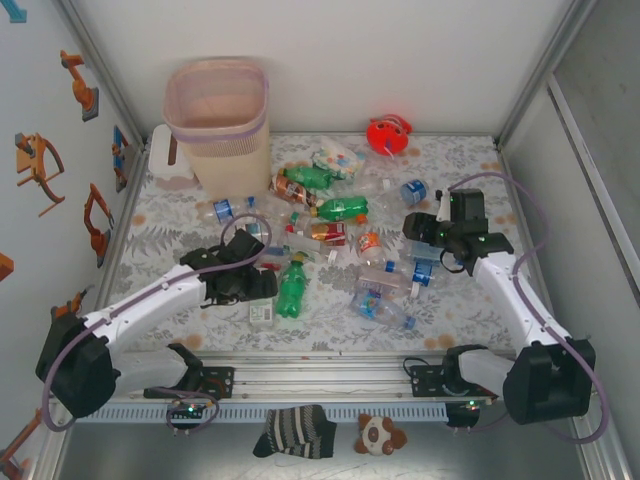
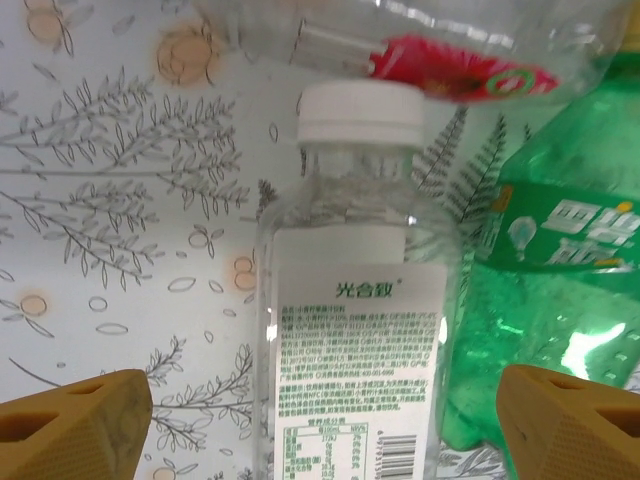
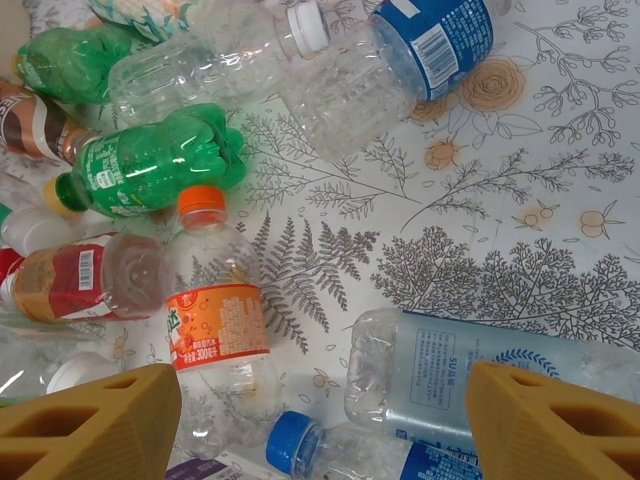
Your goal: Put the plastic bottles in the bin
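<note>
Left gripper (image 2: 320, 430) first: its yellow fingers (image 2: 75, 425) stand wide apart, one on each side of a white-capped clear bottle (image 2: 355, 330). There is a gap on both sides and nothing is held. Just right of that bottle lies a green bottle (image 2: 540, 330), and beyond its cap lies a red-labelled bottle (image 2: 450, 70).

Over to the right gripper (image 3: 320, 425): jaws spread wide here too, and empty. Between them on the cloth lie an orange-labelled bottle (image 3: 215, 330), a blue-capped bottle (image 3: 330, 450) and a pale-blue-labelled bottle (image 3: 450, 370).

Moving out, the rest of the bottles (image 1: 340, 209) lie scattered across the middle of the flower-patterned table (image 1: 160, 230), between the two arms and beyond them. The pink bin (image 1: 232, 160) stands upright in the far left corner, with a white box (image 1: 163, 160) just to its left. A red toy (image 1: 388, 134) sits at the far edge.
</note>
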Controlling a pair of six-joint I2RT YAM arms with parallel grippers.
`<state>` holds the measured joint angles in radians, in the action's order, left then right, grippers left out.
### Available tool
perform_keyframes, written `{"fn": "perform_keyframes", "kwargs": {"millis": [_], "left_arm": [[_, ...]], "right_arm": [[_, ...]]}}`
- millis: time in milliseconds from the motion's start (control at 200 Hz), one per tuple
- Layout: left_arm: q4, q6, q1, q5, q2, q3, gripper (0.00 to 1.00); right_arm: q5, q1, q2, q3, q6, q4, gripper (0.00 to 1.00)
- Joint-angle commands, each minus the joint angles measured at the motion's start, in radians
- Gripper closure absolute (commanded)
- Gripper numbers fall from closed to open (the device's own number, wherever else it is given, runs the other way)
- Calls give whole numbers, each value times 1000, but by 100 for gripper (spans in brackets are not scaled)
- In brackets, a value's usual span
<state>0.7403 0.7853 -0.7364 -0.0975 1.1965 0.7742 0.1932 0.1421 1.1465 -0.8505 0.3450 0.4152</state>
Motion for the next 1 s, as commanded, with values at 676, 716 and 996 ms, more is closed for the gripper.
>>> {"fn": "perform_keyframes", "kwargs": {"millis": [676, 716, 996], "left_arm": [[10, 63, -127, -28, 233, 31, 14], [11, 62, -129, -31, 235, 33, 15], [23, 50, -131, -63, 230, 37, 21]], "right_arm": [[-23, 22, 3, -13, 36, 19, 25], [-23, 21, 5, -14, 36, 17, 25], [-27, 29, 5, -16, 41, 13, 25]]}}
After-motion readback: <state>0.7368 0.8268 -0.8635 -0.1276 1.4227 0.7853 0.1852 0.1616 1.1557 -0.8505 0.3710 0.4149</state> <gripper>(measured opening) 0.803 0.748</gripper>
